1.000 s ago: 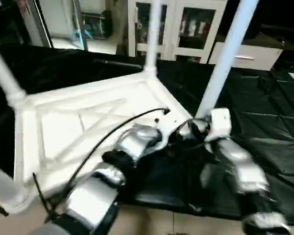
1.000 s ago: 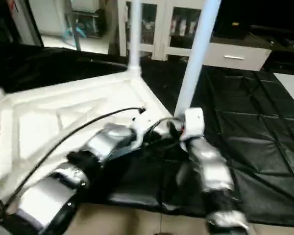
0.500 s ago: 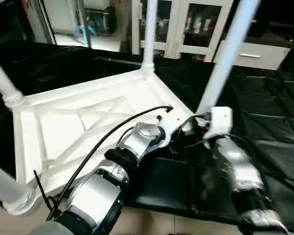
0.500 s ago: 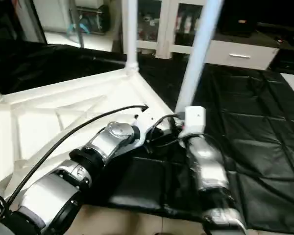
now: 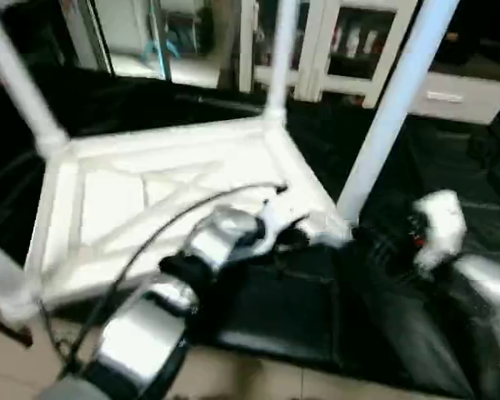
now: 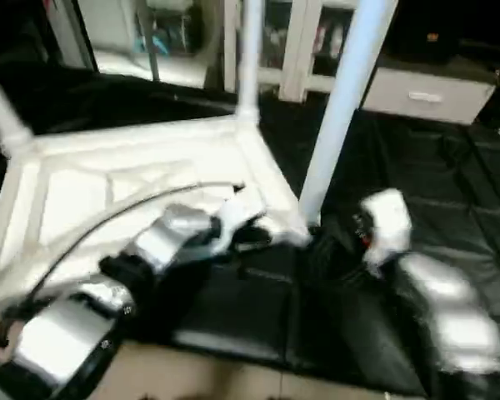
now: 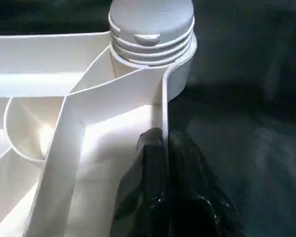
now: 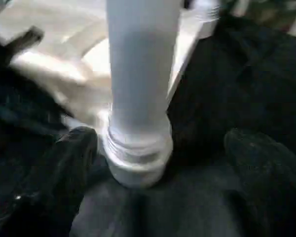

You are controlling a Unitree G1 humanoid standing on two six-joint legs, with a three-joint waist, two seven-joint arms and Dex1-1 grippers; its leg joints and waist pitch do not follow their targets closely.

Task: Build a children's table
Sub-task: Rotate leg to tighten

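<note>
Tabletop (image 5: pixel 150 196) inverted on black mat (image 5: pixel 450 167), near-right leg (image 5: pixel 392 108) seated; left gripper (image 7: pixel 164 148) clamped on rim, right gripper (image 8: pixel 153 163) spread wide: brace rim, regrip squarely before any further twisting

Tabletop (image 5: pixel 150 208) lay upside down on the mat (image 5: pixel 450 192), legs up. Near-right leg (image 5: pixel 383 117) stood in the corner socket (image 7: pixel 153 54); far-right leg (image 5: pixel 279 58) stood behind it, far-left leg (image 5: pixel 21 83) at the left. Left gripper (image 7: pixel 164 148) pinched the tabletop's rim just before the socket. Right gripper (image 8: pixel 160 163) sat right of the near-right leg, apart from it. Cabinet (image 5: pixel 342 42) stood behind the mat.
</note>
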